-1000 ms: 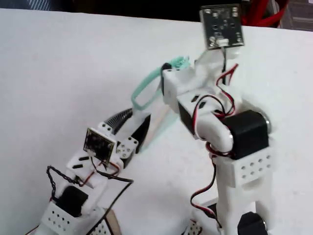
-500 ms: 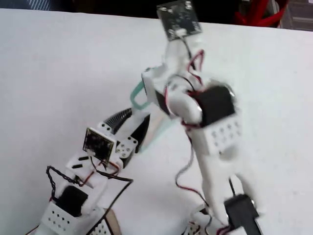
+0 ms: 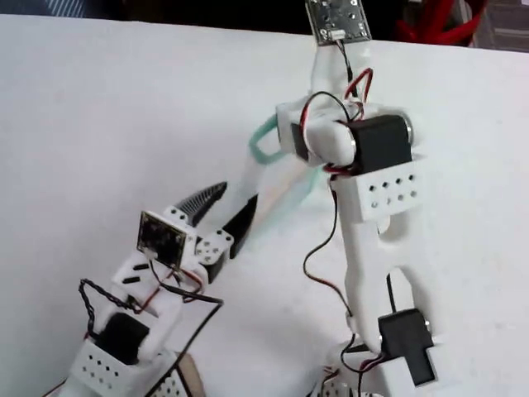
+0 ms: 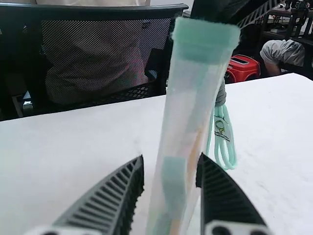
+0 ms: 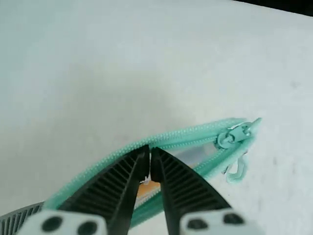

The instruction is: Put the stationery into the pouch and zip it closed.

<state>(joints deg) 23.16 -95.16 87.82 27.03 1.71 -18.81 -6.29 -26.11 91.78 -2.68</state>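
Zipping stage, likely. Left tool (image 4: pixel 169 164) clamps pouch (image 4: pixel 195 98); right tool (image 5: pixel 149 152) pinches its zip edge. Next: catch slider (image 5: pixel 227 138), draw along.

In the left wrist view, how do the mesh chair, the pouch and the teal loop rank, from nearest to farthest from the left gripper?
Counted from the left gripper:
1. The pouch, which that gripper itself holds.
2. The teal loop, beside the pouch and a little farther along it, above the table.
3. The mesh chair, behind the table's far edge.
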